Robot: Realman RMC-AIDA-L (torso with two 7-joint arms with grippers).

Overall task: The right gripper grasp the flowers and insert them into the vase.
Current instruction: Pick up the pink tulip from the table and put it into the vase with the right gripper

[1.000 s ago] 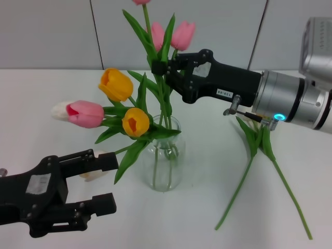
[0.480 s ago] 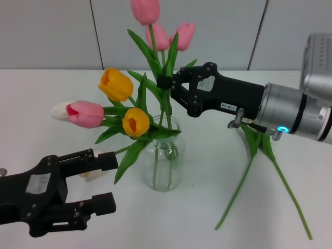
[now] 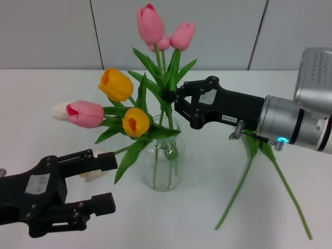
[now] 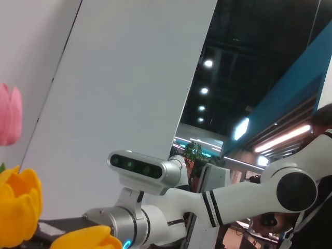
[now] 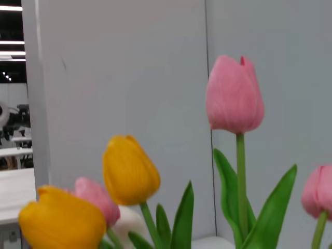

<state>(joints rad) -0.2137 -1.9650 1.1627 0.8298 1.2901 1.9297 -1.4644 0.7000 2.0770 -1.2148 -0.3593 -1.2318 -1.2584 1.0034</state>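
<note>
The flowers [image 3: 150,24] are showing a deep pink bud on a thin green stem with green leaves. The right gripper [image 3: 171,96] is looking black, with a small white sticker, and its wrist is shining silver-white with a glowing teal ring. The left gripper [image 3: 104,180] is looking black too, with a pale sticker. The vase [image 3: 165,158] is showing clear glass with green stems inside. Two orange tulips [image 3: 116,84] are glowing yellow-orange. A pink tulip [image 3: 82,113] is showing pink petals in front of a white tulip. The table [image 3: 46,88] is looking white.
</note>
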